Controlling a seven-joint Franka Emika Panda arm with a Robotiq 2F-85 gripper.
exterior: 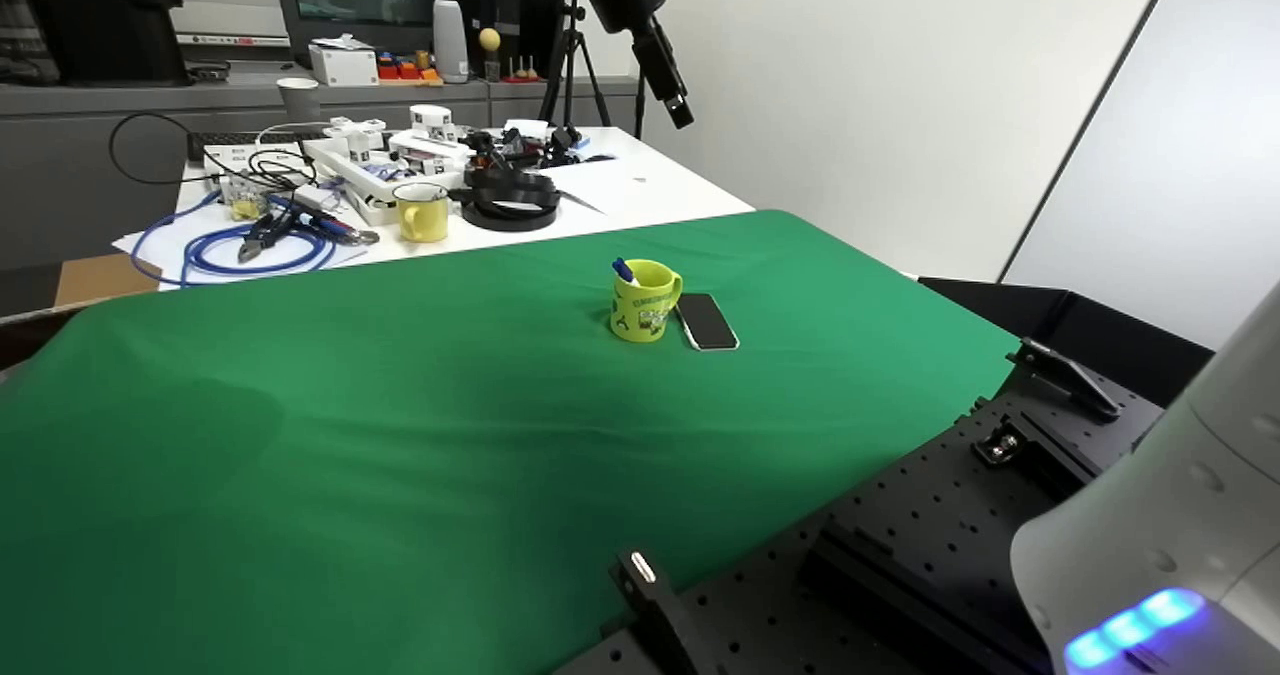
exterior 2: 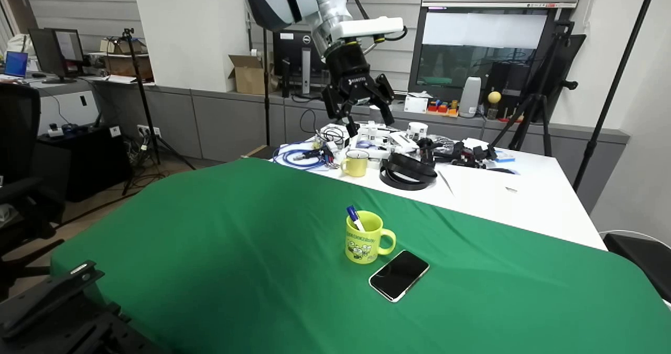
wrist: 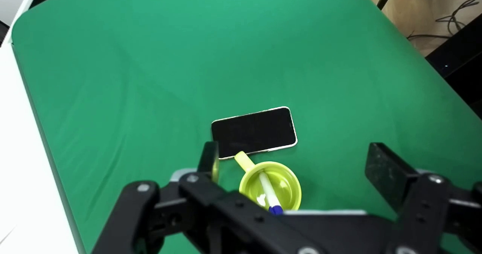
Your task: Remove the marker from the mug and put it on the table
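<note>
I have the claw point(wrist: 295, 167) spread, its two fingers point(wrist: 208, 158) well apart across the lower half of the wrist view. In both exterior views it hangs from the arm point(exterior 2: 330, 8) in the upper part of the frame, well apart from the mug point(exterior 2: 360, 246). The marker point(exterior 2: 356, 217) is in that mug: it leans on the rim, blue end up and poking out above, white barrel running down inside. From the wrist I look down into the mug, which shows between my fingers in the lower middle of the frame, nearer the finger on the left; the claw's body hides its bottom edge and some of the marker's blue end. The mug stands upright on the green counter point(exterior 2: 498, 301), close to mid-frame in both exterior views, handle to the right. A phone point(exterior 2: 399, 275) lies flat, dark face up, just beside it on the handle side; whether they touch I can't tell. At the lower right of an exterior view I see the arm's white base point(exterior: 1150, 520) with a glowing blue strip point(exterior: 1133, 629), next to a black plate point(exterior: 940, 500) with holes. Past the counter, in both exterior views, a white desk point(exterior 2: 524, 202) bears a yellow cup point(exterior 2: 356, 164) and some black bands point(exterior: 510, 193).
</note>
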